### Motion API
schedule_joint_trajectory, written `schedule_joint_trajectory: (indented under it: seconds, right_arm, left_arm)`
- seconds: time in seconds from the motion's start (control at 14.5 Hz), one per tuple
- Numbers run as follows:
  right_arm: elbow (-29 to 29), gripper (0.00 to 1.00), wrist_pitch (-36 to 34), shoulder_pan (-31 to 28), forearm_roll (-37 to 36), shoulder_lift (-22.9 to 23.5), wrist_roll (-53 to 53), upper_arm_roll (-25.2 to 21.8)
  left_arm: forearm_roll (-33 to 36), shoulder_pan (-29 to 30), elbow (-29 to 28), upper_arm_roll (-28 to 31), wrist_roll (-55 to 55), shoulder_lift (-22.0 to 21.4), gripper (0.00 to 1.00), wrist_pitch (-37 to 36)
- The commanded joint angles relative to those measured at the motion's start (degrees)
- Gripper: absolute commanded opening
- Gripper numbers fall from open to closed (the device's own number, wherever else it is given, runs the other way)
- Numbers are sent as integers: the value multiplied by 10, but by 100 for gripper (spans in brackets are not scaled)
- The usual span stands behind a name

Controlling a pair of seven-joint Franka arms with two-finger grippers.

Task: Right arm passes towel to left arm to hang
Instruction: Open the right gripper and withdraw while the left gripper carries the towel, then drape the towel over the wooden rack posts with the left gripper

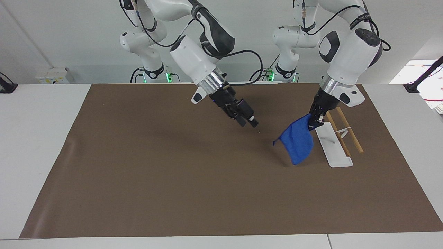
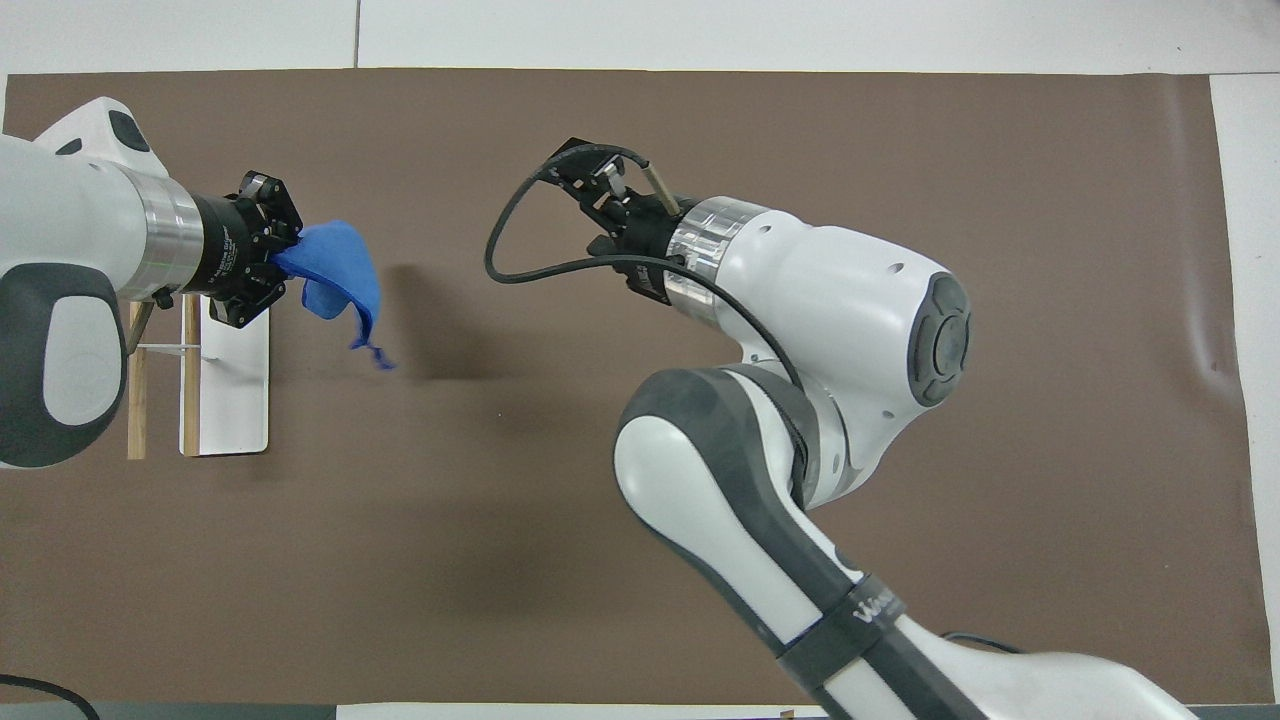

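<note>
Small bright blue microfibre towel (image 1: 297,141) hanging in the air from the left arm's black gripper (image 1: 315,121), pinched by its upper corner, fingertips closed tight on the cloth. Loose folds drooping down over the brown mat (image 1: 173,180), just beside the white flat base of the hanging rack (image 1: 333,145) with its two thin wooden rods (image 1: 349,135), at the left arm's end of the table. Thin blue loop (image 2: 372,352) trailing off the lowest corner in the overhead view. Big white left arm (image 1: 349,52) angled steeply down over the rack, near the mat's edge nearest the robots.

Black gripper of the right arm (image 1: 246,118), clear of the towel, raised over the middle of the mat, well apart from the cloth. Fingers (image 1: 253,122) spread apart, nothing between them. Big white right arm (image 1: 193,64) with silver wrist ring sloping down from its base, black cable (image 2: 520,255) looping beside the wrist. White table (image 1: 34,138) bare around the mat.
</note>
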Motion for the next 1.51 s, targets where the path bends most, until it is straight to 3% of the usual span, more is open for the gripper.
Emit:
schedule_joint_trajectory:
  seconds: [0.0, 0.34, 0.69, 0.89, 1.24, 1.44]
  right_arm:
    - [-78, 100, -2, -48, -16, -38, -160, 5]
    - [-150, 100, -24, -129, -54, -66, -327, 4]
    - [-116, 100, -192, -224, -284, -74, -365, 5]
    - [-72, 100, -334, -273, -397, -92, -365, 5]
    - [-39, 100, -504, -315, -449, -164, -365, 5]
    - [28, 100, -636, -320, -451, -183, -365, 1]
  left_arm:
    - [56, 2, -2, 2, 52, -7, 0, -4]
    - [127, 14, -4, 3, 214, -7, 0, -2]
    - [206, 45, -33, 3, 231, -22, 0, 3]
    - [231, 62, -42, 3, 265, -27, 0, 22]
    - [255, 110, -94, 3, 275, -52, 0, 77]
    - [255, 153, -114, 3, 274, -62, 0, 125]
